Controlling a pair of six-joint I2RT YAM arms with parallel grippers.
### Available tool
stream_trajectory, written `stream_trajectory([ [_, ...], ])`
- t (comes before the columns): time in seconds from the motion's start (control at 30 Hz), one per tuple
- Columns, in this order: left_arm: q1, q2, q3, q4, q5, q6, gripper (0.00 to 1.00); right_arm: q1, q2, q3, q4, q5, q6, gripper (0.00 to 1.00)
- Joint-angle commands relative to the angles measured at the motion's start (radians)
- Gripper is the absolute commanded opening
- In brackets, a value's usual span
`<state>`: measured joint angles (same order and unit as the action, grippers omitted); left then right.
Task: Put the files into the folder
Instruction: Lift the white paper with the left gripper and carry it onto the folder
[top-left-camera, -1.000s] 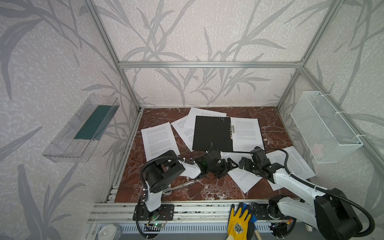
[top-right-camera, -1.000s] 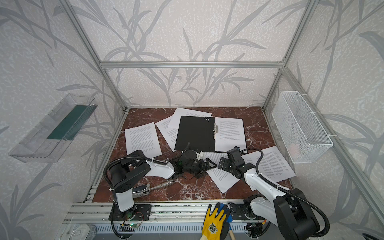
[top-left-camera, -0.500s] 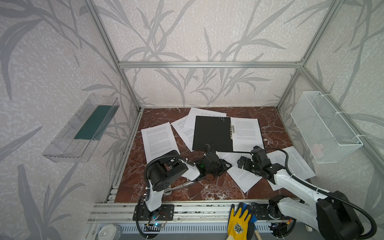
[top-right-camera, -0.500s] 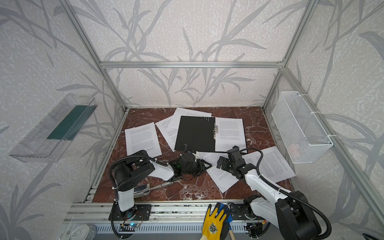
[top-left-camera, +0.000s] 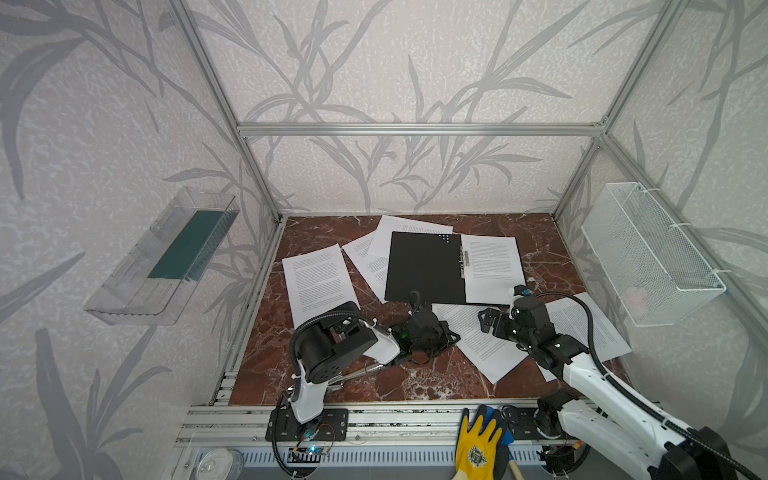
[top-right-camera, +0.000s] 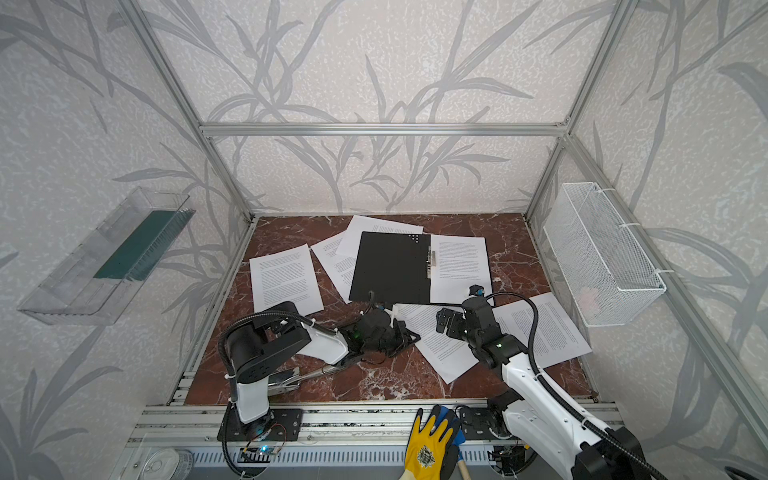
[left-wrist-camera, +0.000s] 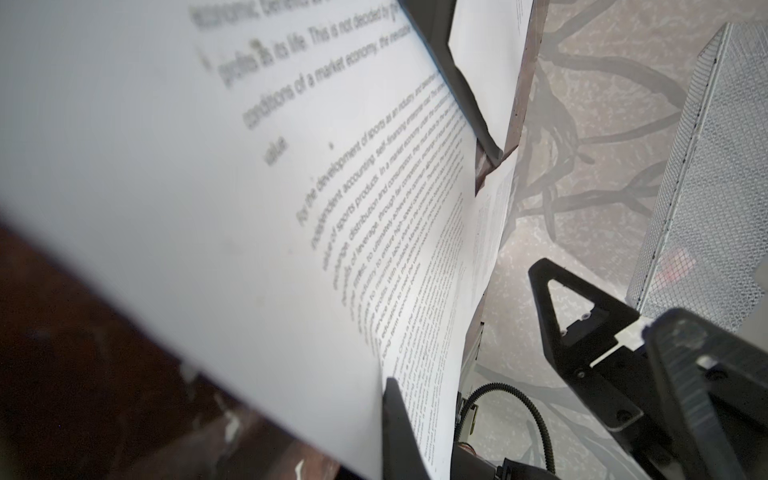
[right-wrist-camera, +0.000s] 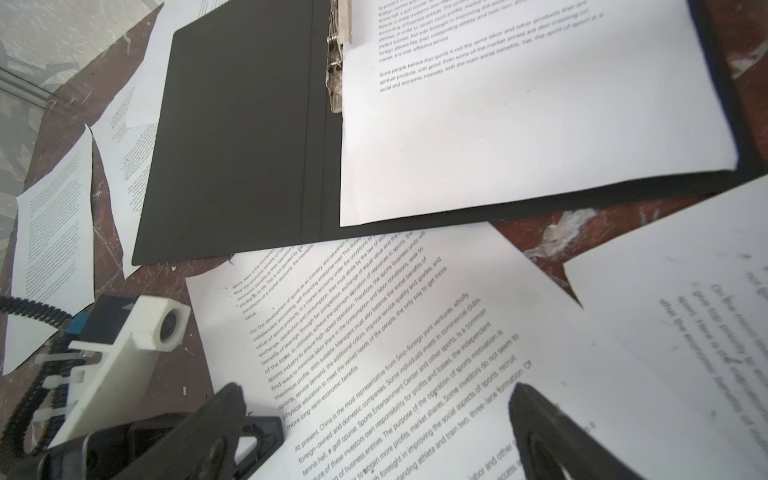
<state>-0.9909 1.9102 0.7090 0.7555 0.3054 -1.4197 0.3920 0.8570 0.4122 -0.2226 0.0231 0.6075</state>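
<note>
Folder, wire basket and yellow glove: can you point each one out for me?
folder (top-left-camera: 424, 266): in a top view, on its black inside cover.
wire basket (top-left-camera: 648, 253): in a top view, on its mesh wall.
yellow glove (top-left-camera: 477, 446): in a top view, on its middle.

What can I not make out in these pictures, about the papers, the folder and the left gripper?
Whether the shut left gripper pinches the sheet: its body covers the contact in both top views.
Two sheets under the folder: it covers part of each.
Pink thing in the wire basket: too small, behind mesh, both top views.
The sheet's nearest lines in the left wrist view: blurred.
</note>
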Motion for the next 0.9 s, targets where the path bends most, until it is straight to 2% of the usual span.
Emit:
stream_trajectory([
  [0.0,-0.03,-0.096,-0.018,-0.018,0.002,0.035,0.0,0.005,-0.032,0.003,-0.055,0.063,-0.037,0.99],
  [0.27,-0.117,-0.322,0.006,-0.267,-0.057,0.153,0.0,0.005,-0.093,-0.001,-0.069,0.086,-0.065,0.99],
  [0.43,-0.181,-0.5,0.105,-0.529,-0.159,0.278,0.0,0.005,-0.152,-0.006,-0.094,0.112,-0.076,0.99],
  [0.53,-0.197,-0.559,0.177,-0.633,-0.193,0.321,0.0,0.005,-0.201,-0.019,-0.105,0.155,-0.072,0.99],
  [0.63,-0.198,-0.582,0.263,-0.742,-0.228,0.394,0.0,0.005,-0.237,-0.022,-0.123,0.176,-0.072,0.99],
  [0.7,-0.195,-0.59,0.298,-0.787,-0.302,0.444,0.0,0.005,-0.252,-0.026,-0.124,0.181,-0.074,0.99],
  [0.77,-0.154,-0.581,0.34,-0.824,-0.29,0.483,0.0,0.005,-0.252,-0.028,-0.123,0.182,-0.075,0.99],
  [0.87,-0.074,-0.535,0.431,-0.876,-0.204,0.535,0.0,0.005,-0.245,-0.027,-0.127,0.193,-0.078,0.99],
])
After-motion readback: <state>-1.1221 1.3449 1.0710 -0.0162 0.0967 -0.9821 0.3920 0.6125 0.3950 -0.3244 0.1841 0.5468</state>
